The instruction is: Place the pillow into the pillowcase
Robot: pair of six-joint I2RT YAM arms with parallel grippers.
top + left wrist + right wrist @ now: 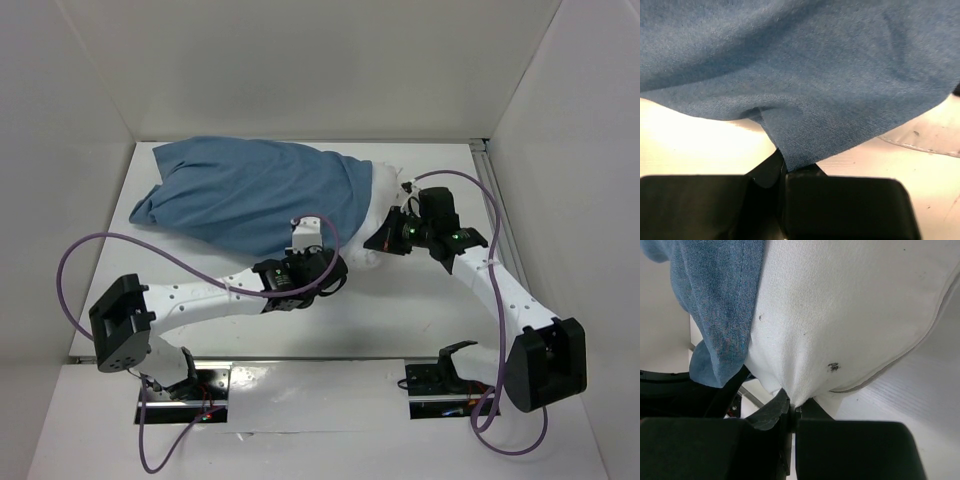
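Pinching the pillowcase (800, 75) hem in my left gripper (785, 167); right gripper (792, 407) clamps the pillow (840, 315) at its bare end. Mostly sleeved; next I'd draw hem over that end.

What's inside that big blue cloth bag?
A plump white fabric pillow; only one end pokes out of the limp blue cloth pillowcase. The rest is covered; how far in it reaches cannot be seen.

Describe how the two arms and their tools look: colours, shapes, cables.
The left arm and right arm have white links with chunky black joint housings. A purple cable loops along each. The left tool and right tool are blocky, black and two-fingered. Small green lights glow on the right wrist.
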